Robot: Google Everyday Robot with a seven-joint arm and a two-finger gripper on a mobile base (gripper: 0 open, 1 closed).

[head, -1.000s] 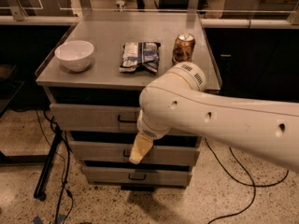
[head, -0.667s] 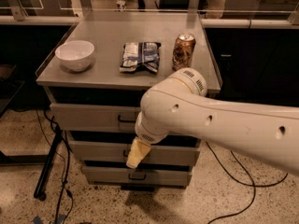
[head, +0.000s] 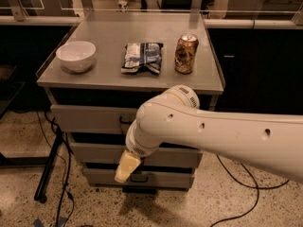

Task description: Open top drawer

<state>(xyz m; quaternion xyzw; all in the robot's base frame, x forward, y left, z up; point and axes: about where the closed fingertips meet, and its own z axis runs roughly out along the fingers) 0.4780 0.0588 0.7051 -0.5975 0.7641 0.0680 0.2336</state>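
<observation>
The top drawer (head: pixel 85 119) is a wide grey metal front just under the cabinet's tabletop, and it looks closed. Its small black pull handle (head: pixel 124 122) shows at the centre, partly hidden by my arm. My gripper (head: pixel 127 167), a pale yellowish tip on the white arm (head: pixel 213 136), hangs in front of the lower drawers, below the top drawer's handle and apart from it. The arm comes in from the right and hides the right half of the top drawer's front.
On the grey tabletop (head: pixel 142 82) stand a white bowl (head: pixel 75 56), a snack bag (head: pixel 142 57) and a drink can (head: pixel 186 54). The middle drawer (head: pixel 90 153) and bottom drawer (head: pixel 99 178) lie below. Black cables (head: pixel 57 174) and a stand leg are on the floor at the left.
My gripper and arm have moved down and to the left, from the middle drawer's level toward the bottom drawer. The drawers and the tabletop objects have not moved.
</observation>
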